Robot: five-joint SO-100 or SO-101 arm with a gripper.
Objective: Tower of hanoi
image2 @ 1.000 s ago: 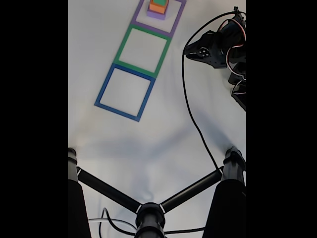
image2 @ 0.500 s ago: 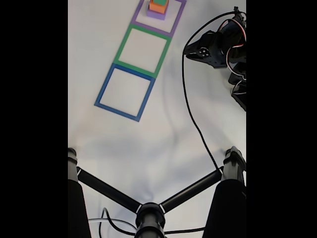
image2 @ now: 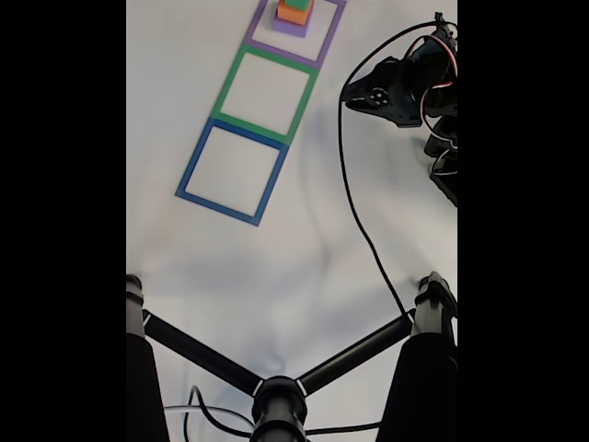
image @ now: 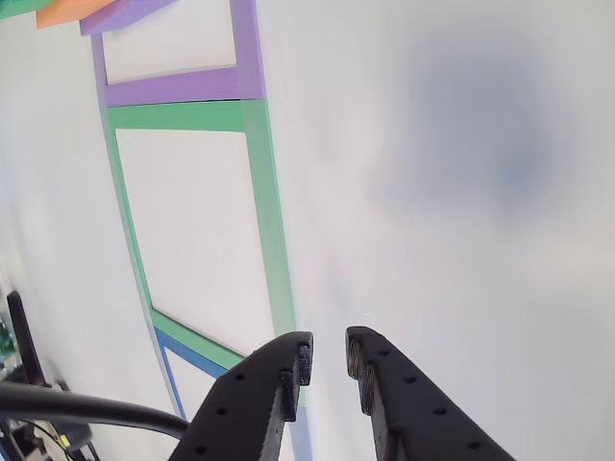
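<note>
Black plastic two-finger gripper nearly closed, a slim gap between ribbed, hole-dotted fingers, holding nothing, hovering above the white cloth-covered table just beside the green tape square outline. In the fixed view, gripper dark against the arm, jaw gap hard to read. Stacked foam blocks at the top edge, inside the purple tape square outline: flat purple slab lowest, orange block above, green block cut off by the frame. Blue tape square outline nearest the black tripod legs.
</note>
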